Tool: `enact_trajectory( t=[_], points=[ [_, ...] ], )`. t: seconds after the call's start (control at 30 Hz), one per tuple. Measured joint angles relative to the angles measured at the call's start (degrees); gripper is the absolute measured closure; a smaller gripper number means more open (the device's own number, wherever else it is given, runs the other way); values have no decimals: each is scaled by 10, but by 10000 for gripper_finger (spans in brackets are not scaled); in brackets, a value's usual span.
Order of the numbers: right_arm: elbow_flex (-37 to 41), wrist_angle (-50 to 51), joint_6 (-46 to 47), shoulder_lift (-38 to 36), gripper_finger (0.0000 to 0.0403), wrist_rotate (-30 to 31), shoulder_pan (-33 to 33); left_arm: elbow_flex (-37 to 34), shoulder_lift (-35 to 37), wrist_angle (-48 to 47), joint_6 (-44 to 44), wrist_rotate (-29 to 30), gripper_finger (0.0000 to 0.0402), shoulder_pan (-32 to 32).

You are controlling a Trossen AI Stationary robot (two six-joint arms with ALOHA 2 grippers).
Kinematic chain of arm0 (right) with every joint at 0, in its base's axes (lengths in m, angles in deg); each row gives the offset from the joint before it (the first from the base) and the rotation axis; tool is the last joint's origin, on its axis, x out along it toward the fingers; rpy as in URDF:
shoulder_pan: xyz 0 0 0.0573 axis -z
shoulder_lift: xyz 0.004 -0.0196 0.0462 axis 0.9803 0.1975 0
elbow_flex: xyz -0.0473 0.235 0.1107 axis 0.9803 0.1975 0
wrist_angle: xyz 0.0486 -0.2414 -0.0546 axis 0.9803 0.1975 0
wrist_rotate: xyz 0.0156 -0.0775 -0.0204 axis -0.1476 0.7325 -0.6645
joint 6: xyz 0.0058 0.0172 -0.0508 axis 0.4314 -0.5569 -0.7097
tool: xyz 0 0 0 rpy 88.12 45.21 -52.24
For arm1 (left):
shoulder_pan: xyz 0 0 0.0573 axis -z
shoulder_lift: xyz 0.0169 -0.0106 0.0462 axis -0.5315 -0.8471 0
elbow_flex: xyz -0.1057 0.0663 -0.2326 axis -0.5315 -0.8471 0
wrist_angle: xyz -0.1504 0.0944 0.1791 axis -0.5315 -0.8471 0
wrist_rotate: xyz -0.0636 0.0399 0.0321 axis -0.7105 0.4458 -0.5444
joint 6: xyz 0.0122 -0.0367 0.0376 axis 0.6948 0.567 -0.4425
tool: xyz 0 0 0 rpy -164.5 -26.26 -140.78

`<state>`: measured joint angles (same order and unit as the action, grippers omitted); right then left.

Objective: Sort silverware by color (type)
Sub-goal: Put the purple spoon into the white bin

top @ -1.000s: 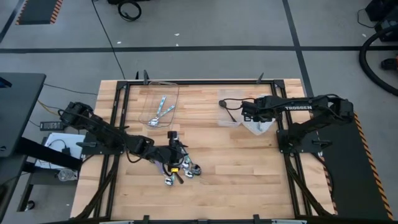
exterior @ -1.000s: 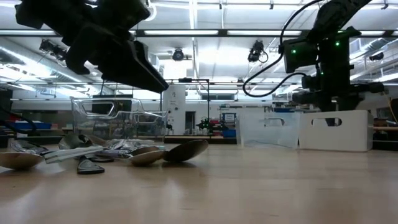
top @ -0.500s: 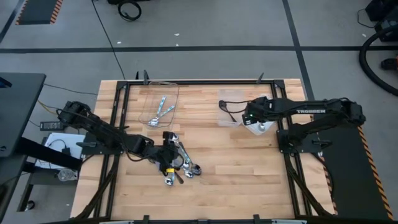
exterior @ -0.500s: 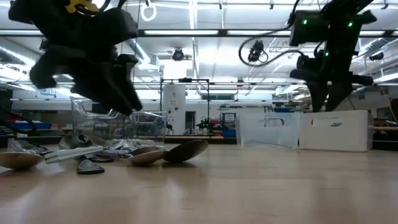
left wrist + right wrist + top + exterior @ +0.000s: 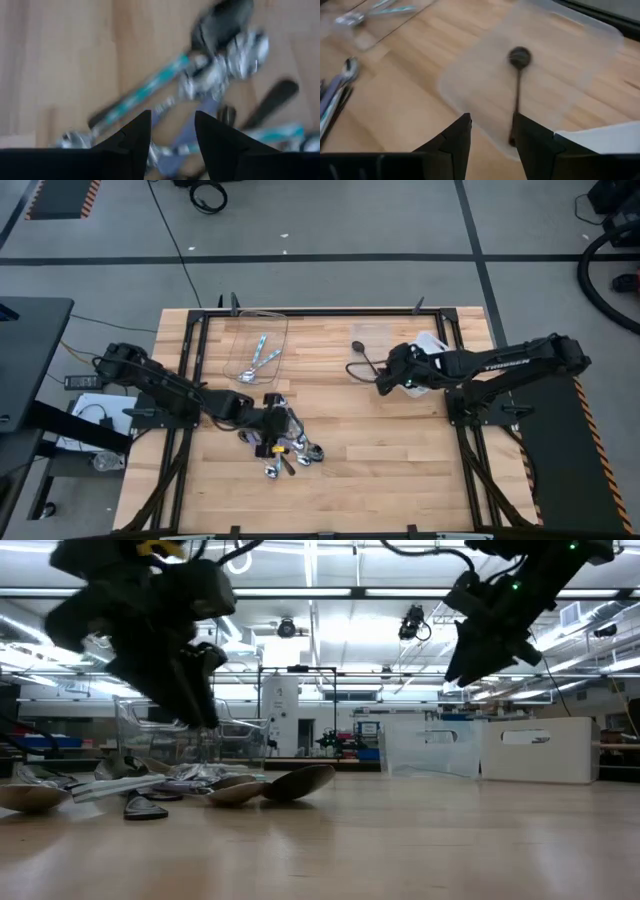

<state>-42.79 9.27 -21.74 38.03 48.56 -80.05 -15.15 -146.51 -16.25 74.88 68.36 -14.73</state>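
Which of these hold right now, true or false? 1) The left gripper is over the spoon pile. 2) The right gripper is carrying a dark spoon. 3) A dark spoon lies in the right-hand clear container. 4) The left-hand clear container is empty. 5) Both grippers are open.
1) The left gripper is over the spoon pile: true.
2) The right gripper is carrying a dark spoon: false; nothing sits between its fingers.
3) A dark spoon lies in the right-hand clear container: true.
4) The left-hand clear container is empty: false; blue-handled spoons lie in it.
5) Both grippers are open: true.
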Motion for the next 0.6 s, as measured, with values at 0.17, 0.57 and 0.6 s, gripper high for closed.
enact_trajectory(
  t=[0.17,0.57,0.6],
  points=[
    [0,-56,-26,38,248,-24,-27,20,-19,1,-37,-29,256,-28],
    [0,-201,0,123,248,0,-126,67,-58,-88,-154,-63,260,-36],
    [0,-216,4,133,249,5,-135,76,-57,-115,-154,-64,260,-33]
  ],
)
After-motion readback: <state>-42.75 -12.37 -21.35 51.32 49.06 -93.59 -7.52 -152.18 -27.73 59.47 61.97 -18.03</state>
